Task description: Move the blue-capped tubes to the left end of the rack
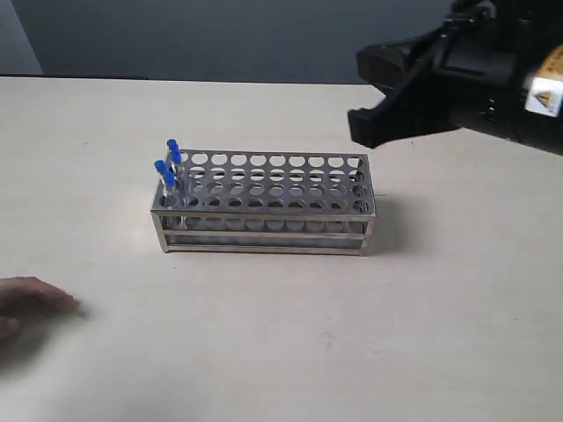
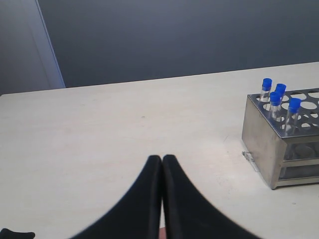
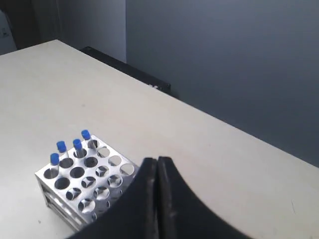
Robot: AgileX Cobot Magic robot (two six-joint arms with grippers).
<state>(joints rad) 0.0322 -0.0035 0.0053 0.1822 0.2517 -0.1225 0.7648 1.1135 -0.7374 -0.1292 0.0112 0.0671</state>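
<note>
The shiny metal rack (image 1: 264,207) stands mid-table. Several blue-capped tubes (image 1: 169,169) stand upright in the holes at its left end; the other holes look empty. My right gripper (image 1: 359,127) hangs above and behind the rack's right end, shut with nothing between its fingers. Its wrist view shows the rack (image 3: 99,191) below its gripper (image 3: 157,160), tubes (image 3: 73,146) at the far end. My left gripper (image 2: 162,158) is shut and empty, low over the table, well clear of the rack (image 2: 271,144) and the tubes (image 2: 279,97). A person's hand shows as a blurred shape (image 1: 40,299) at the exterior view's lower left.
The beige table (image 1: 281,352) stretches all round the rack. A dark grey wall (image 1: 220,35) rises behind its far edge. A dark strip (image 3: 129,69) runs along the table's back edge in the right wrist view.
</note>
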